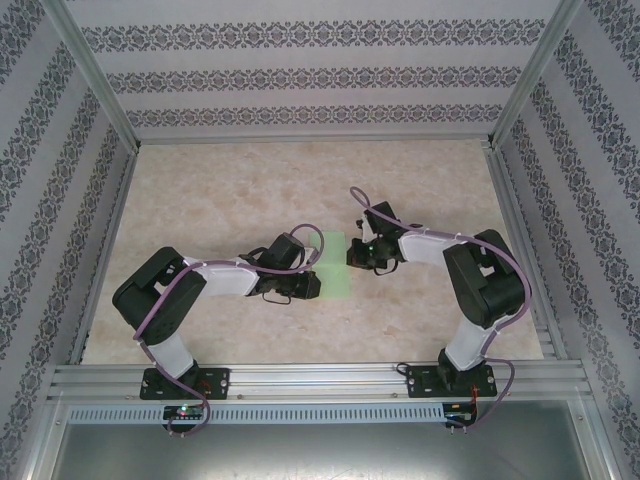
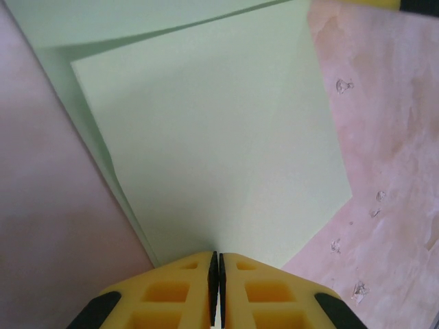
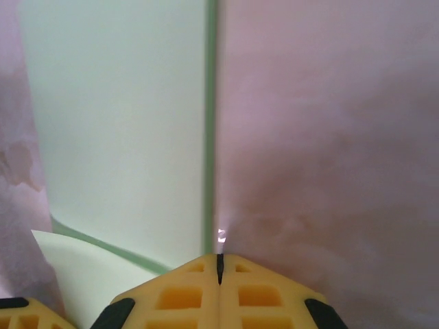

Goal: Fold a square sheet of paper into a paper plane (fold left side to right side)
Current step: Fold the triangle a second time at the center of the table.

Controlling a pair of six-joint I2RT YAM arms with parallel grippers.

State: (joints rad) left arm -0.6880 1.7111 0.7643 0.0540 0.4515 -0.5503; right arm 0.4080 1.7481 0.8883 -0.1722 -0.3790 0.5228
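The square sheet of paper (image 1: 336,262) is pale mint green and lies mid-table between the two grippers. In the left wrist view its upper layer (image 2: 219,137) is lifted over a lower layer, and the flap's near corner runs into the tips of my left gripper (image 2: 217,257), which is shut on it. My left gripper (image 1: 314,284) sits at the sheet's near left corner. My right gripper (image 3: 219,259) is shut and holds nothing, its tips down on the table right at the sheet's (image 3: 116,123) straight right edge. In the top view my right gripper (image 1: 356,256) is at the sheet's right side. The paper plane is out of view.
The table top (image 1: 300,190) is beige marble pattern, with small shiny specks (image 2: 343,86) right of the sheet. Metal rails (image 1: 310,378) run along the near edge by the arm bases. Patterned walls (image 1: 300,75) close in the back and sides.
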